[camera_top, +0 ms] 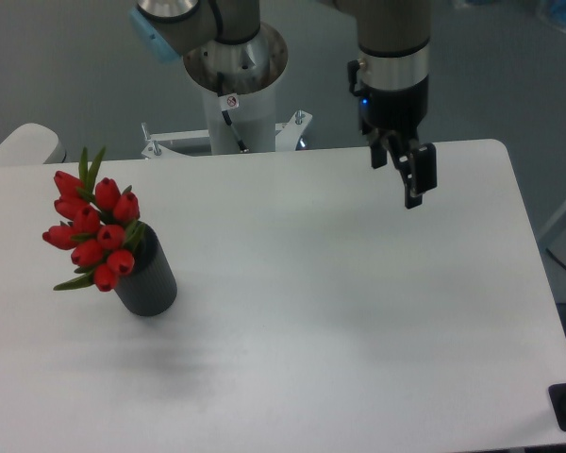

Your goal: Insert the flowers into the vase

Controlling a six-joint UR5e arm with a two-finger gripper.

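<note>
1 bunch of flowers (92,226) in vase (149,280), heads up-left.

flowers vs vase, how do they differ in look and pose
The flowers are bright red buds with green leaves, a bumpy cluster; the vase is a plain dark grey cylinder. The flowers lean out to the left above the rim; the vase stands on the table. Both sit together, far from the tool.
</note>
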